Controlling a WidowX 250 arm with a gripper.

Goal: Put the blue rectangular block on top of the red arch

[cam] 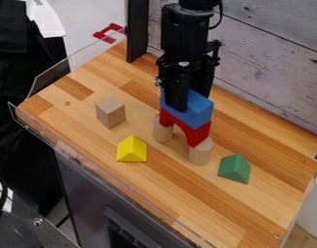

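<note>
The black gripper (190, 100) hangs down over the far half of the table (251, 208), roughly midway along its length, with its fingers closed on the blue block (197, 112), one against either long side. The blue block sits lengthwise on top of the red arch (198, 134), lined up with it and touching it, its top face level with the table. The arch bridges two upright round wooden pegs; its one end rests on the left peg (163, 130) and its other end on the right peg (200, 151), which is closer to the table's near edge. A plain wooden cube (111, 112) sits well to the left of this stack, toward the table's left end. Between the cube and the right peg, nearer the front edge, is a yellow triangular block (131, 149). A green triangular block (233, 169) lies just beyond the right peg, toward the table's right end. A clear plastic guard (49, 83) runs along the left end and the near edge, and a pale plank wall (267, 63) rises behind the far edge.
</note>
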